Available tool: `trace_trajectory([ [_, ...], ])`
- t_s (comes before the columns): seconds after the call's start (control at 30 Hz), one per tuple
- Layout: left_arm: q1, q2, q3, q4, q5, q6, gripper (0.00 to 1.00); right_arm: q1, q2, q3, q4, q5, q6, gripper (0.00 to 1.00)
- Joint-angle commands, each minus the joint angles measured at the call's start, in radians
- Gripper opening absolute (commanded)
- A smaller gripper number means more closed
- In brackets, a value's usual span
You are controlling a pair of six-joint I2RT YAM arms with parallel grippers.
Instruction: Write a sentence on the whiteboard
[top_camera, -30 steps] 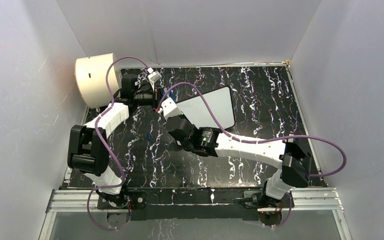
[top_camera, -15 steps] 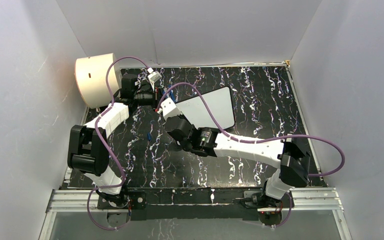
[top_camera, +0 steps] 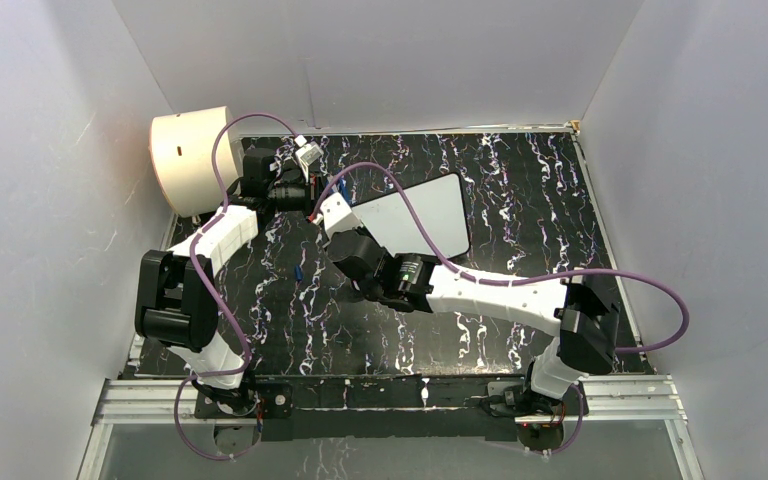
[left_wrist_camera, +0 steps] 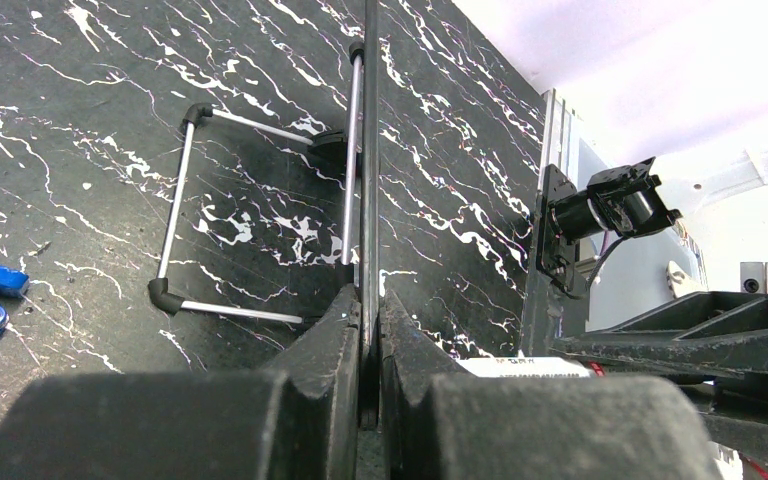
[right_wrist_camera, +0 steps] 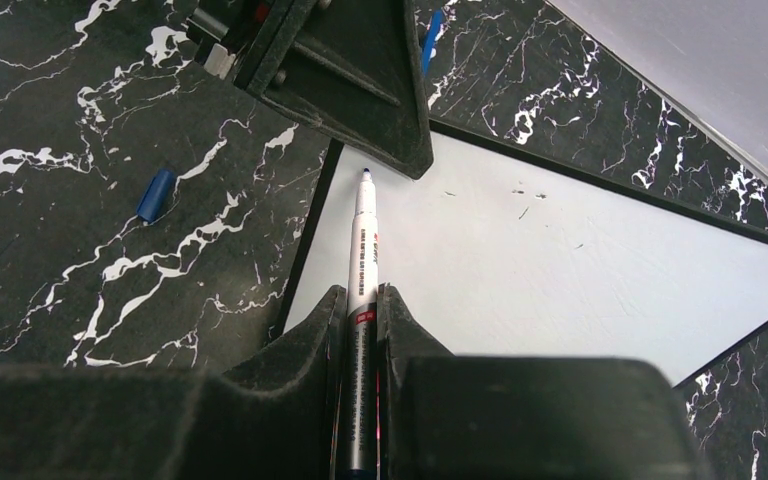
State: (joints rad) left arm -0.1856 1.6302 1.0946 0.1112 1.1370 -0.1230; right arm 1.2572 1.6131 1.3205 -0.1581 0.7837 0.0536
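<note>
White walls (top_camera: 380, 60) close in a black, white-veined worktop (top_camera: 520, 190). The left tool (left_wrist_camera: 369, 295) is clamped on the thin rim of the whiteboard (top_camera: 425, 212), which its wrist camera sees edge-on as a dark line running away from the tool. A wire stand (left_wrist_camera: 177, 205) sits just left of that line, its nearer rod close against it.

The right tool (right_wrist_camera: 362, 292) is closed around a marker (right_wrist_camera: 363, 240), whose barrel runs straight out ahead of it. The uncapped tip lies over a corner of the whiteboard, just short of the left tool's black finger (right_wrist_camera: 360, 90), which overlaps the same corner. I cannot tell whether the tip touches the surface. Ahead and to the right of the right tool the whiteboard's face is white, with a few small dark specks.

A blue cap (right_wrist_camera: 156, 194) lies on the worktop to that tool's left, apart from the whiteboard. A cream drum (top_camera: 192, 160) stands left of the left tool, against the wall.
</note>
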Motion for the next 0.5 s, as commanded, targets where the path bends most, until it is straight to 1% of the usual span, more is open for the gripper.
trace_trajectory([
  [0.0, -0.003, -0.056, 0.005, -0.008, 0.01, 0.012, 0.0, 0.002, 0.01, 0.055, 0.022, 0.031, 0.019, 0.0],
  [0.47, -0.005, -0.058, 0.005, -0.008, 0.008, 0.013, 0.0, -0.001, 0.033, 0.072, -0.07, 0.009, 0.068, 0.0],
])
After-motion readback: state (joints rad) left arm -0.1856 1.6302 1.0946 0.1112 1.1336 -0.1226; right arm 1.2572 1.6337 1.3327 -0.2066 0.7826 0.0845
